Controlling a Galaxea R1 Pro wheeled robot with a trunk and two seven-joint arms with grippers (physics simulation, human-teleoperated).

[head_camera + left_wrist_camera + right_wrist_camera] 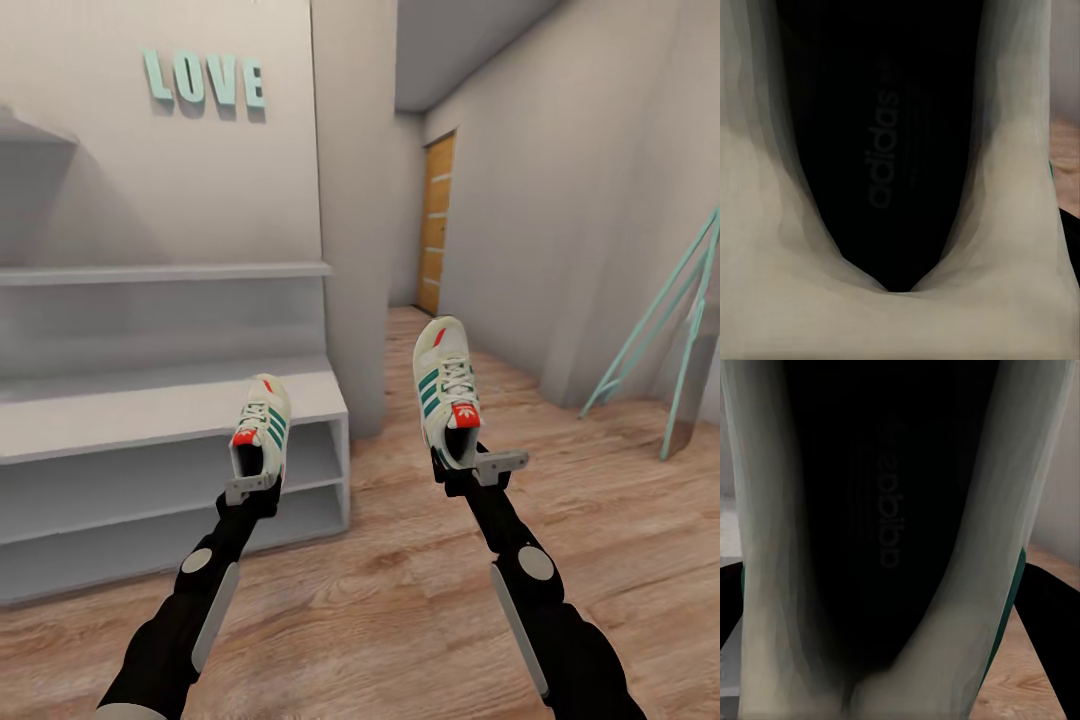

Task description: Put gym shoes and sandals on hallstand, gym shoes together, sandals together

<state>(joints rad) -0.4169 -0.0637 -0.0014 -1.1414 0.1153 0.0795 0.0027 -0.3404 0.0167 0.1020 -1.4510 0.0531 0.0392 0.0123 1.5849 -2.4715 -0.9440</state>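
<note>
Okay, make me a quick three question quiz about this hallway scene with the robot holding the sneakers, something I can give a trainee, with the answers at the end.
1. True or false: each claw holds one gym shoe.
2. Which shoe is over the hallstand's flat top? A) left claw's B) right claw's
3. Fill in: the teal letters on the wall spell ____.

Key
1. True: the left claw grips the left gym shoe by its heel, and the right claw grips the right gym shoe.
2. A: it hangs at the hallstand top's front edge; the other is over the corridor floor.
3. LOVE.
</note>
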